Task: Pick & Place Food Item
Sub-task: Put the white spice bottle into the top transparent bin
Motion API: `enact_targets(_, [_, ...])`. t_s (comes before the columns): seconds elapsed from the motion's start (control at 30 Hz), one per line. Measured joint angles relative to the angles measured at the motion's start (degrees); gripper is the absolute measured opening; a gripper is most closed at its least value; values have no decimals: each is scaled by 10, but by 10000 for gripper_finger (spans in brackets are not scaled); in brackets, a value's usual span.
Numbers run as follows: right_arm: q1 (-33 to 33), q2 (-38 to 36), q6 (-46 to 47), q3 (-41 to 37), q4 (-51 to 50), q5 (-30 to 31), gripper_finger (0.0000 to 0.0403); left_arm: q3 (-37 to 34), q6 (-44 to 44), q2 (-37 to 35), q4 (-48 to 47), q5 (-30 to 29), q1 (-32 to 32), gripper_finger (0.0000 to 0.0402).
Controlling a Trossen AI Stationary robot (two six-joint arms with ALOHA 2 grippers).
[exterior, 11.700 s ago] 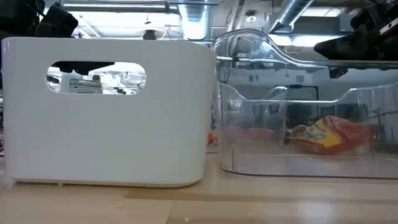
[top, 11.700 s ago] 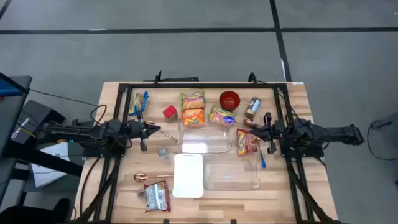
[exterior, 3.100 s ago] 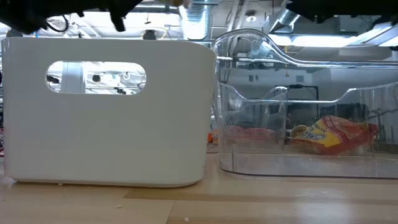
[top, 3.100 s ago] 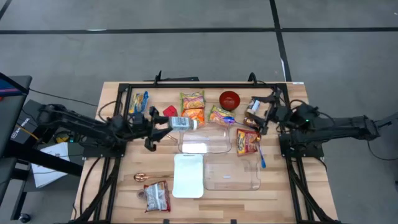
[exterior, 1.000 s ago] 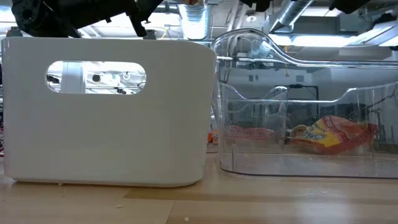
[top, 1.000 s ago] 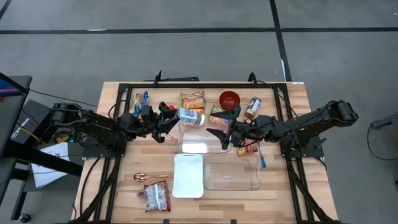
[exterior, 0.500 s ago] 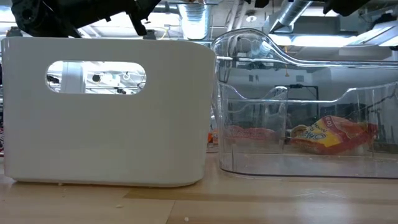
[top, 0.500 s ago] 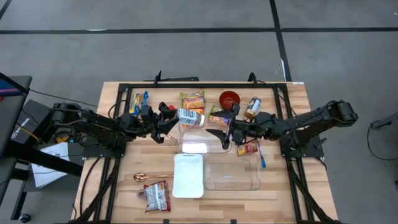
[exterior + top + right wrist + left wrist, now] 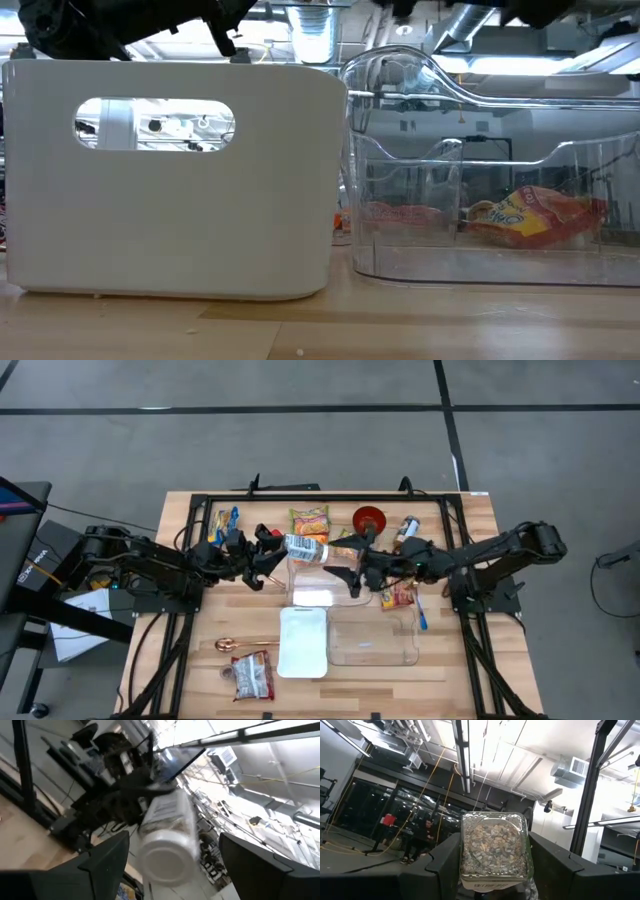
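Holding a clear jar [image 9: 306,547] of light granular food, the left gripper [image 9: 277,550] hangs above the bench [image 9: 190,660], over the left edge of the clear tray [image 9: 345,591] that sits at the bench's middle. Its fingers are partly closed on the jar's base; in the left wrist view the jar [image 9: 493,851] sits square between the 2 dark fingers [image 9: 442,860] with its bottom toward the camera. The jar lies on its side, its white lid pointing at the right arm.

Reaching in from the right edge of the bench, the right gripper [image 9: 350,567] is over the same clear tray, just beside the jar's lid end and apart from it. Its fingers are spread wide with nothing between them; in the right wrist view the jar [image 9: 167,835] shows lid-first in the gap between them, not touched.

Along the far edge lie 2 orange snack packets [image 9: 310,520], a red bowl [image 9: 370,517] and a small brown bottle [image 9: 407,528]. A white bin [image 9: 303,641] and a clear bin [image 9: 372,642] stand near the front edge. A red-and-yellow packet [image 9: 398,595] lies near the right edge.
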Motion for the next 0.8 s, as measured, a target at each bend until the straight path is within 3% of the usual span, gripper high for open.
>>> enact_targets(0.2, [1,40,-19,34,-1,17,303,1,-2,0,0,3,-2,188])
enact_targets(0.8, [-5,42,-34,42,-33,53,302,1,-2,0,-1,7,-1,191])
